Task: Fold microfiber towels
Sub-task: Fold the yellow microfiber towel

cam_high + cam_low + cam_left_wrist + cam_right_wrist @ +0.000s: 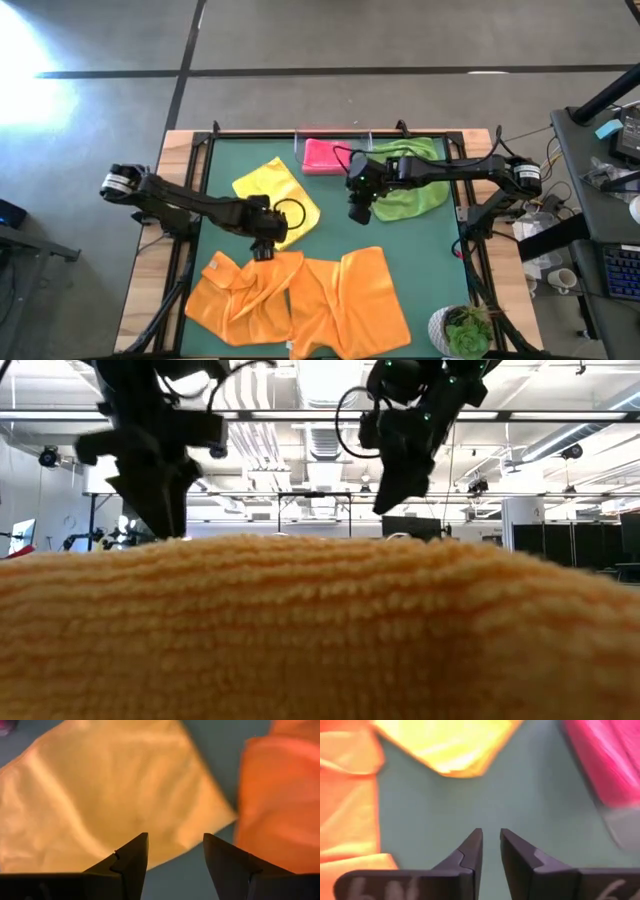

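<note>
The left end effector (262, 250) hangs released and empty over the edge of the yellow towel (272, 190), which lies just left of the pink towel (322, 156). Two orange towels (300, 300) lie crumpled and overlapping below the yellow one, toward the surface's (400, 235) near edge. The right end effector (360, 212) hovers over bare surface below the pink towel, fingers slightly parted, holding nothing. The green towel (418, 185) lies just right of the pink one.

Yellow towel (275, 195), pink towel (325, 156), green towel (415, 188), two plain orange towels (300, 300), green tabletop (400, 235).
</note>
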Controlling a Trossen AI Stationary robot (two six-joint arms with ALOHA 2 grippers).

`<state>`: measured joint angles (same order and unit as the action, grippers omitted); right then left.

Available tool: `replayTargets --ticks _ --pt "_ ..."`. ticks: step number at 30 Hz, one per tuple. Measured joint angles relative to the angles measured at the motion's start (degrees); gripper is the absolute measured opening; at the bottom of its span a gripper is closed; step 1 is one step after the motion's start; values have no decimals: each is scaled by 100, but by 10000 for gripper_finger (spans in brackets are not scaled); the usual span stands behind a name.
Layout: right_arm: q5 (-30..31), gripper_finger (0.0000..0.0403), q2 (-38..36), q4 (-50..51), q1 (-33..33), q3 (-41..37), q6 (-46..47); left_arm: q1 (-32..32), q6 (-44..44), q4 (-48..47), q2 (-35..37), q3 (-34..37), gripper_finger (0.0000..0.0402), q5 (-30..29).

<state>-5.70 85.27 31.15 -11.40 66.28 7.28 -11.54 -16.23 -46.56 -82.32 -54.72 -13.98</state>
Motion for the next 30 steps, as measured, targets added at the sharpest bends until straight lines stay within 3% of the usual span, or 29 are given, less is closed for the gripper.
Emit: replayTargets --ticks 5,11,17,30 --pt "-493 93 93 -380 0 0 -977 -495 -41 638 -129 48 176 7" --pt "-541 117 407 -715 0 0 -2370 -762 -138 763 -748 29 176 -42" --pt "-541 120 679 -745 0 0 -2480 -745 -153 679 -1183 -84 176 -159" --pt "-541 121 765 -746 0 0 -2434 -725 -106 324 -1128 21 176 -345"
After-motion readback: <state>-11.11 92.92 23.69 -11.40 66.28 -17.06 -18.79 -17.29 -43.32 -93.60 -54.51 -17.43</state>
